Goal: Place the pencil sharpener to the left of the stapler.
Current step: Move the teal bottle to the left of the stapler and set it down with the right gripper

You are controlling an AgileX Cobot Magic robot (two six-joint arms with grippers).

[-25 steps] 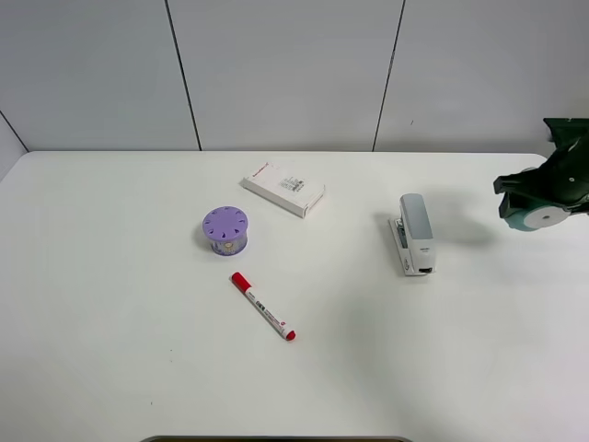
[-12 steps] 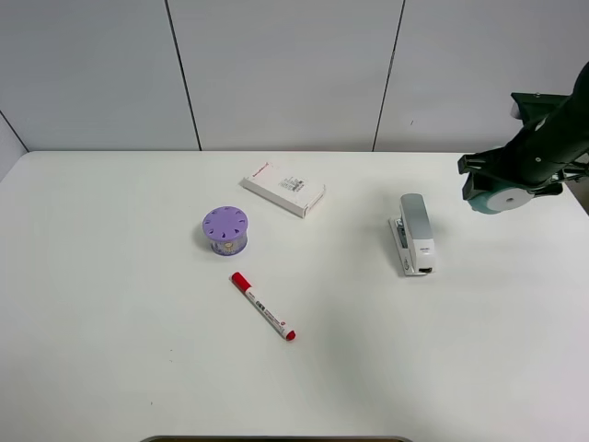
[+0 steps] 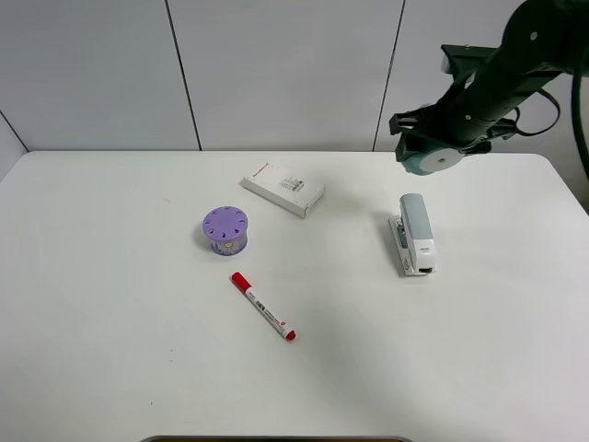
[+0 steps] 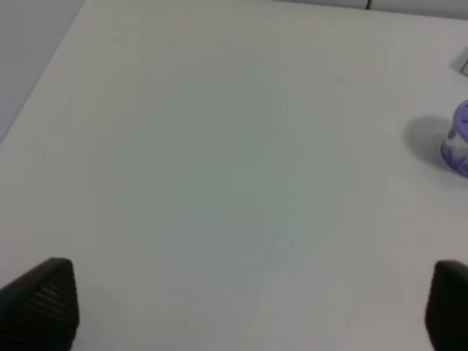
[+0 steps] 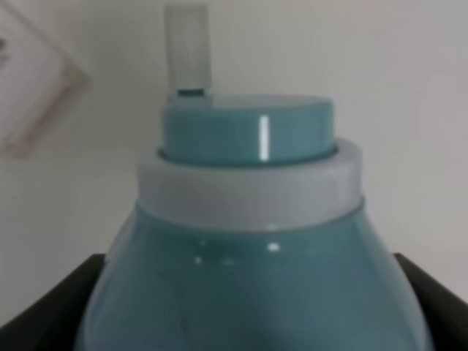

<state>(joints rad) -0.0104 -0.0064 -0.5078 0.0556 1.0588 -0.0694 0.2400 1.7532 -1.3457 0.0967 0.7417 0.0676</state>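
Note:
The teal pencil sharpener hangs in the air beyond the far end of the stapler, its white round face toward the camera, with my right gripper shut on it. In the right wrist view the teal body fills the picture between the dark fingers. The silver-grey and white stapler lies lengthwise on the white table, right of centre. My left gripper stands open above bare table at the left, only its dark fingertips showing; it does not appear in the high view.
A flat white box lies at the back centre. A purple round holed container stands left of centre, also seen as the container in the left wrist view. A red-capped marker lies in front of it.
My right arm has carried the sharpener up and leftward, from the table's right edge to a spot beyond the stapler's far end. Nothing on the table has moved.

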